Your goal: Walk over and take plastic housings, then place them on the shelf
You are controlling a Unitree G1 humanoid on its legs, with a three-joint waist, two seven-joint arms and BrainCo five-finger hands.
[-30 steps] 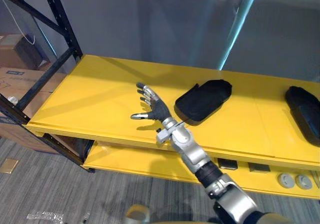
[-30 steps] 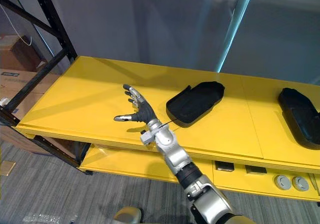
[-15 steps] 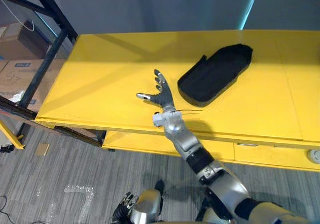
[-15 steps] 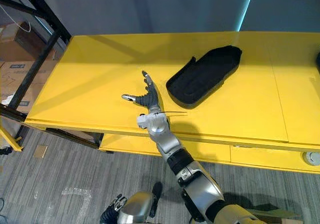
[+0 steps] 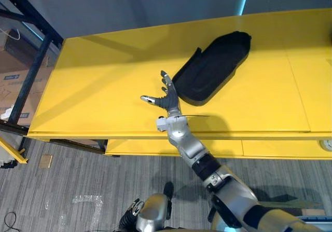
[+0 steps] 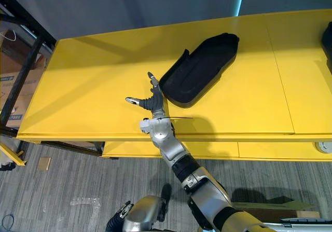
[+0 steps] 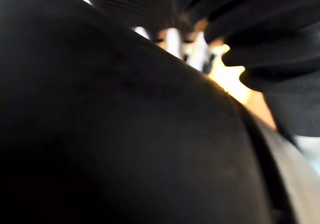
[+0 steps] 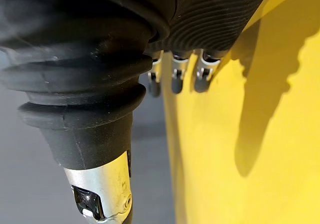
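A black plastic housing (image 5: 212, 68) lies slantwise on the yellow shelf top (image 5: 93, 86). My right hand (image 5: 167, 99) hovers over the shelf just left of the housing's near end, open, with straight fingers and the thumb spread to the left; it holds nothing. The right wrist view shows its fingertips (image 8: 175, 78) above the yellow surface. A second black housing (image 6: 328, 35) peeks in at the right edge. My left hand (image 5: 134, 219) hangs low at the bottom of the eye views.
A lower yellow shelf (image 5: 155, 148) runs under the top one, with a round part (image 6: 324, 147) at its right end. A black rack upright (image 5: 31, 71) and cardboard boxes (image 5: 10, 81) stand at the left. Grey carpet lies below.
The whole view has shifted, so the camera moved. My right hand stays open and now sits closer to the housing's near end.
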